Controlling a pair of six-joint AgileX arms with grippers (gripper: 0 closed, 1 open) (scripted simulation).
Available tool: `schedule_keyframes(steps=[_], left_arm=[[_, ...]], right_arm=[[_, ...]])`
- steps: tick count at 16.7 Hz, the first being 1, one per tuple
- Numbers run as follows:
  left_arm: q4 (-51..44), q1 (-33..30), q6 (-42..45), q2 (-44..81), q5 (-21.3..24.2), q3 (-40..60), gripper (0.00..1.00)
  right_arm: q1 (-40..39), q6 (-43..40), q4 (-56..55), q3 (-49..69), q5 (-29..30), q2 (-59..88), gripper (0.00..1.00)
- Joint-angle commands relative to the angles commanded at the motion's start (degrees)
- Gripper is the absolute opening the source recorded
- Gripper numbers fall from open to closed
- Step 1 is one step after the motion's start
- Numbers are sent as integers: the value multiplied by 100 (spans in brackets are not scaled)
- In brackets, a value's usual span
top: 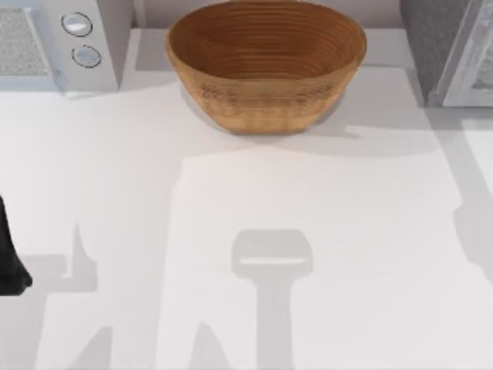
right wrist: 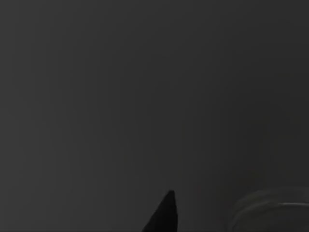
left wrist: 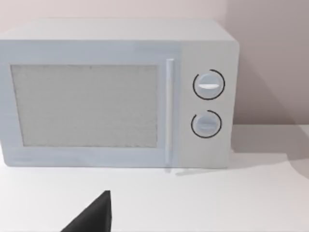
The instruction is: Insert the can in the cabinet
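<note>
Cabinet (top: 451, 54) sits cut off at table's (top: 231, 231) far right corner.

Basket (top: 266, 62) sits at the back of the table (top: 231, 231), about centre. Microwave (top: 54, 42) is in the back left corner, well apart from the basket, with its two knobs (left wrist: 208, 85) stacked one above the other beside the door. Cabinet (top: 454, 46) holds the back right corner. Left arm (top: 9, 254) is parked at the left edge. The right wrist view is dark
</note>
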State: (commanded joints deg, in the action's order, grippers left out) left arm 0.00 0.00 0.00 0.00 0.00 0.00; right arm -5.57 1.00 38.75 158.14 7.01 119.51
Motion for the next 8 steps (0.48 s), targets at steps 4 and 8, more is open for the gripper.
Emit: schedule_keyframes(steps=[4, 8], left_arm=[[0, 0, 0, 0, 0, 0, 100], [0, 0, 0, 0, 0, 0, 100]], right_arm=[[0, 0, 0, 0, 0, 0, 100], [0, 0, 0, 0, 0, 0, 100]])
